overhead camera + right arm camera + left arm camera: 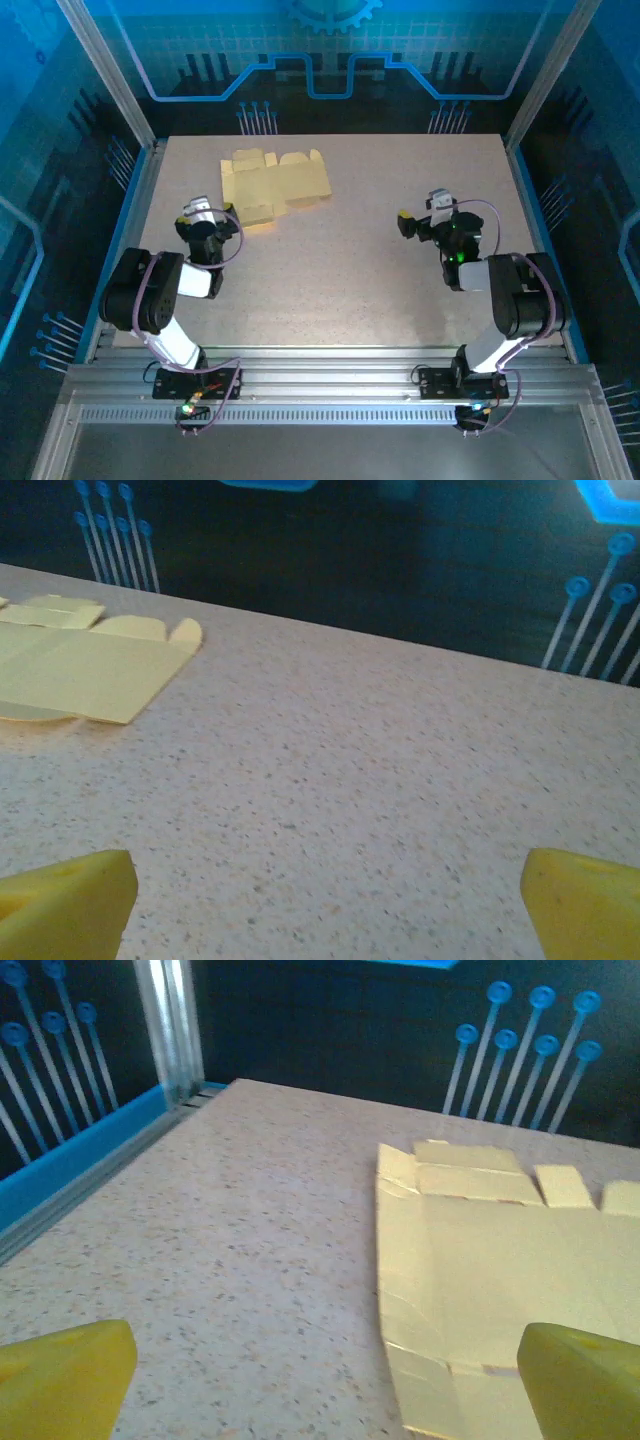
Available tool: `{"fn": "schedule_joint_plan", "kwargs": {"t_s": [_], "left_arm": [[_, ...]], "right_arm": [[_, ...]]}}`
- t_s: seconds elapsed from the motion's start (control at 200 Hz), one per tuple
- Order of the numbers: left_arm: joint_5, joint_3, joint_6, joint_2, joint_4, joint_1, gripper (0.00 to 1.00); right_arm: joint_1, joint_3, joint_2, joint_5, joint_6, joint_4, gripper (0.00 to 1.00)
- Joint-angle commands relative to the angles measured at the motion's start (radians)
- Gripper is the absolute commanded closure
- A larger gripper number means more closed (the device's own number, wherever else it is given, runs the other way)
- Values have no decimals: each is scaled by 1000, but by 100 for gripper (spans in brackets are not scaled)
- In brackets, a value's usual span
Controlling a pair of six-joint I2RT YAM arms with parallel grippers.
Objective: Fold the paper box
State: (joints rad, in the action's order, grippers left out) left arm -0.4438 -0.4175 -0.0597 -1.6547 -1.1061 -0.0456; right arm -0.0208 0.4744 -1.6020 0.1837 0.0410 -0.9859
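Nothing folded yet: the box (275, 185) lies as a flat sheet, upper left on the desk (350, 270); left hand (325, 1385) and right hand (325, 900) both wide open, empty

No text is legible anywhere, the paper box (275, 182) included, though the views are soft.

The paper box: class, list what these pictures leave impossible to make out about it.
- Left wrist view: the paper box runs off the right and bottom edges; a finger of the open left gripper covers its near part.
- Right wrist view: the left edge cuts it off, so most flaps are unseen.
- Top view: its crease lines and tabs are too small to trace.
- Its underside faces the table.
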Motion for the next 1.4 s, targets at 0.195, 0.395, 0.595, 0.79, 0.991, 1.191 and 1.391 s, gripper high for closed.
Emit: {"fn": "schedule_joint_plan", "kwargs": {"t_s": [0.195,0.395,0.595,0.79,0.991,1.191,1.391], "left_arm": [[289,40,58,103,174,23,1],[289,40,56,104,174,23,1],[289,40,57,104,173,23,1],[296,37,61,115,182,23,1],[264,-13,17,404,525,18,1],[315,-220,-144,425,852,46,1],[407,-485,-342,194,1055,96,1]], "right_arm": [[-33,-40,99,-245,-39,237,0],[-34,-40,99,-245,-38,237,0],[-33,-40,99,-246,-38,237,0],[-35,-42,99,-247,-38,237,0],[-38,15,212,-237,-37,422,0],[-109,129,305,-229,-72,690,0],[-177,252,341,-121,-352,951,0]]}}
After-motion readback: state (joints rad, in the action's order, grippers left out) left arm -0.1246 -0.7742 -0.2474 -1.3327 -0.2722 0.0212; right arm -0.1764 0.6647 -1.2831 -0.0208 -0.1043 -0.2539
